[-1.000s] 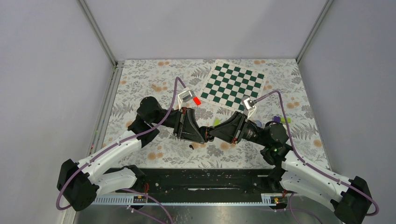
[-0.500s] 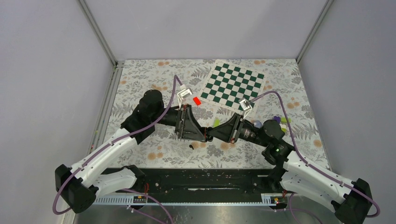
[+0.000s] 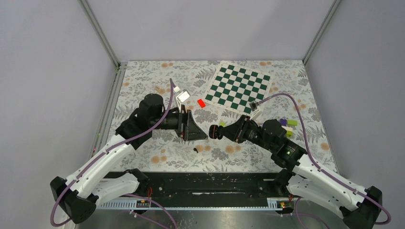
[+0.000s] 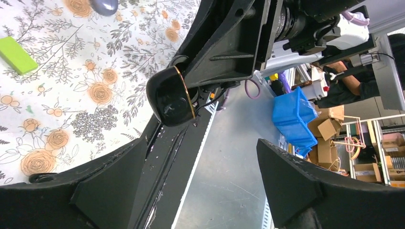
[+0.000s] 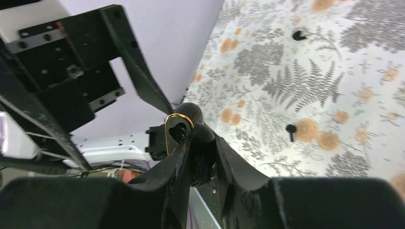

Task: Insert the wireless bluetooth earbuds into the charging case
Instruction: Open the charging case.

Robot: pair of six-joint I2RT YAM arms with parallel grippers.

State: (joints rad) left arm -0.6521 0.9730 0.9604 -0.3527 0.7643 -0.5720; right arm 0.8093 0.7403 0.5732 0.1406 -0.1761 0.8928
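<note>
**Charging case held in the air, both earbuds loose on the table**

Two robot arms meet over the middle of a floral-patterned table (image 3: 143,78). The right gripper (image 5: 200,140) is pinched shut on the charging case (image 4: 169,98), a small glossy black pebble with a thin gold line around its seam. The case is clear of the table, level with the other arm's fingertips and just beside them. None of the views shows plainly whether the lid is open, and the sockets inside cannot be seen.

The left gripper (image 4: 203,148) points at the case with its fingers spread wide. It holds nothing and touches nothing. From its own camera, the case sits a little ahead of the gap between the two fingers.

The earbuds are not in the case. In the right wrist view, two tiny black nubs lie on the table, well apart from each other: one earbud (image 5: 290,128) nearer the camera and a second earbud (image 5: 299,34) farther off. From above, only one of them is visible, on the table just in front of where the grippers meet.

Judging by this, the task has barely started. The case is in hand, but each earbud has yet to be picked up and seated. The empty left gripper looks best placed to fetch them.
</note>
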